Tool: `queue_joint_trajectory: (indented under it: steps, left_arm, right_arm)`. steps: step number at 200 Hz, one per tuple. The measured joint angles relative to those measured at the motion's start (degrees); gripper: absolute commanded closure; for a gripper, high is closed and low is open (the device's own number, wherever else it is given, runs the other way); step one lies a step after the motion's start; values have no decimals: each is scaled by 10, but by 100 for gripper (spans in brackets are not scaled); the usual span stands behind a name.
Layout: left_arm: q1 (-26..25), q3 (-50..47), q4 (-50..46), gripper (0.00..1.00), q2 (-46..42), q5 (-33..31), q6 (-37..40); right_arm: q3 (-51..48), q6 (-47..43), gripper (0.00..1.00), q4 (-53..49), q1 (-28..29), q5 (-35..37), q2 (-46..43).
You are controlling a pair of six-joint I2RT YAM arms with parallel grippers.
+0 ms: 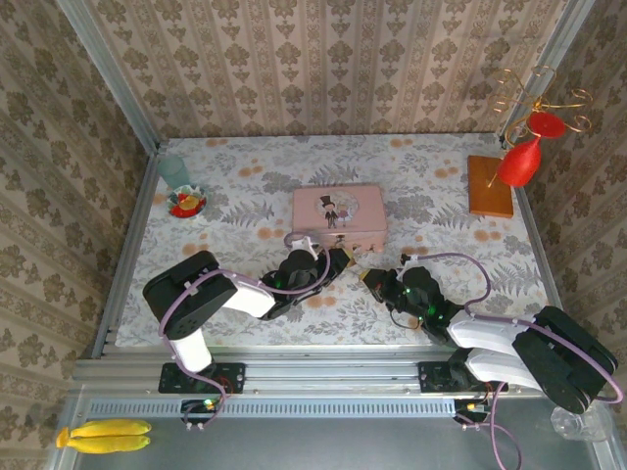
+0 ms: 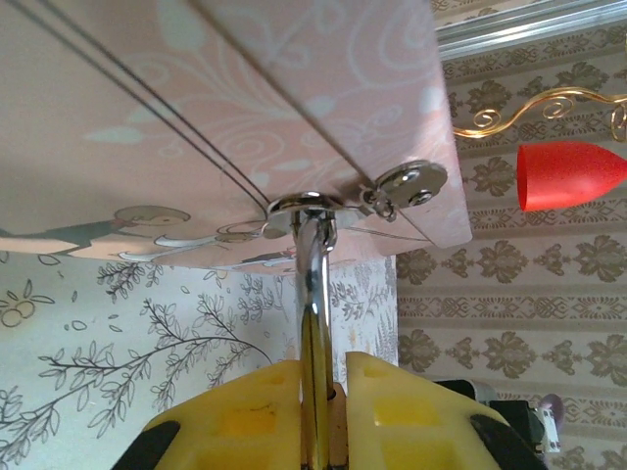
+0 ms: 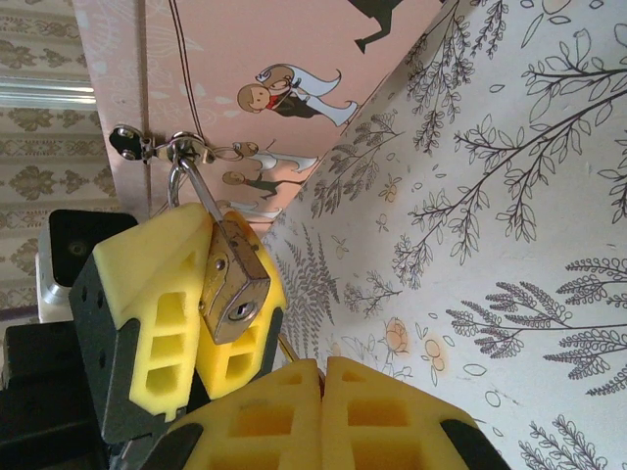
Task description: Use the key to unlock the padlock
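Your left gripper (image 2: 321,380) pinches the padlock (image 3: 233,289), hung on the near hasp (image 3: 186,149) of the pink tin (image 1: 338,211), steadying its keyhole (image 3: 240,311) toward your right gripper (image 3: 321,392), pressed together just right of it; whether it holds the key, you cannot tell

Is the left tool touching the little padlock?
Touching. The right wrist view shows the padlock pinched in the left tool, with no gap on either side.

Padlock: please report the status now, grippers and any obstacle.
Left gripper shut on padlock. Right gripper shut, facing keyhole. Shackle through hasp of pink tin. Nothing between.
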Motion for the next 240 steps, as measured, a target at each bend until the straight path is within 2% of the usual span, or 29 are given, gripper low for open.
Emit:
queue_joint_trajectory:
  steps: [240]
  left_arm:
    - [-6,-12,26,100,2,-11,-15]
  right_arm:
    - [-1,15,100,26,1,13,2]
